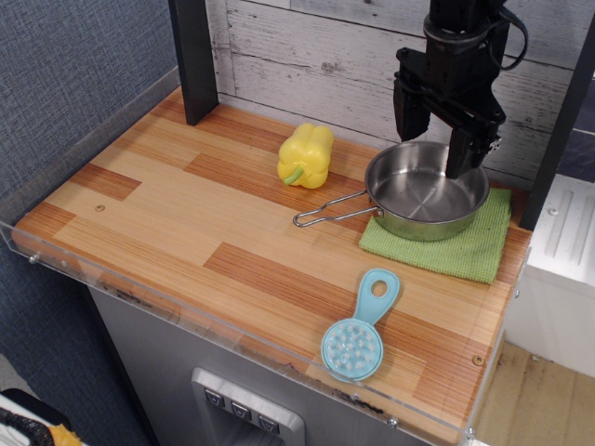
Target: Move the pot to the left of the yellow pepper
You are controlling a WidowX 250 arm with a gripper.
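The pot (427, 198), a shallow shiny steel pan, sits on a green cloth (446, 240) at the back right of the table. Its wire handle (327, 213) points left toward the yellow pepper (306, 155), which stands just left of the pot. My black gripper (433, 141) hangs open above the pot's far rim, its fingers (462, 150) clear of the metal. It holds nothing.
A light-blue round scrubber (358, 331) lies near the front edge. A dark post (195, 58) stands at the back left. A clear acrylic rim (186, 316) borders the wooden table. A white plank wall (307, 56) is behind.
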